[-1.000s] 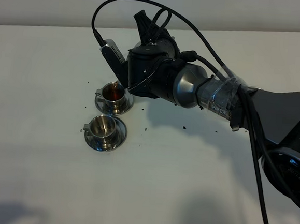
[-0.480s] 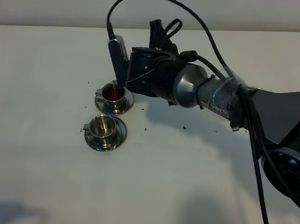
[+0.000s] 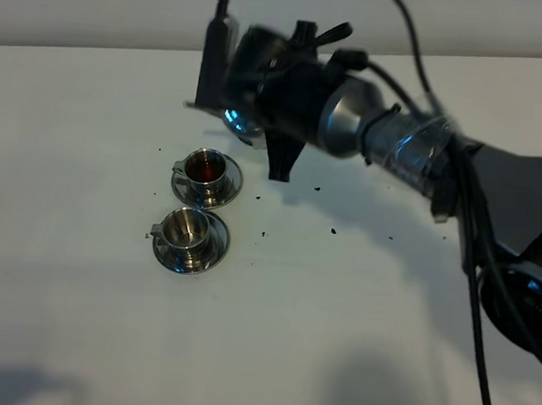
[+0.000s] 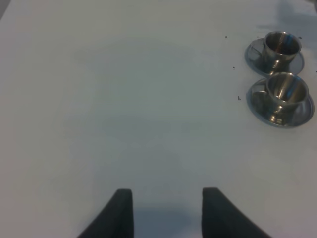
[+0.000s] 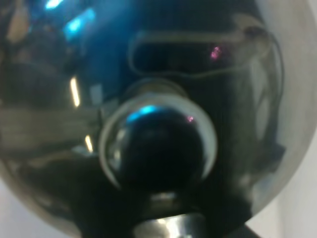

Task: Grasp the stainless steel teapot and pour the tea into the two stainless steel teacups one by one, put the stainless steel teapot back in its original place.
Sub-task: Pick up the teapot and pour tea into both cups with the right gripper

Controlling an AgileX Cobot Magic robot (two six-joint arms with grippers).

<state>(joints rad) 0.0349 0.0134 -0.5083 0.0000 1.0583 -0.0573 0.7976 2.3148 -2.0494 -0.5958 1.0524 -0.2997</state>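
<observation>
Two small steel cups stand close together, each on its own round saucer, on the white desk (image 3: 78, 272). The far cup (image 3: 214, 185) holds reddish-brown tea (image 3: 202, 167). The near cup (image 3: 186, 230) shows only shiny metal inside. A few dark specks (image 3: 333, 231) lie scattered on the desk around them.

Beyond the far cup and a little to its right, the right arm (image 3: 388, 141) reaches in from the right side, blurred in the high view. The teapot (image 5: 158, 144) sits under its wrist, and only a gleam of steel shows past the dark wrist parts from above. In the right wrist view the domed lid and round knob fill nearly the whole picture, so the pot is very close to that camera. The right fingers (image 3: 259, 117) are closed on the teapot, though the grip itself is hidden.

The left fingers (image 4: 167, 198) stand apart with nothing between them, over bare desk, well away from both cups.
</observation>
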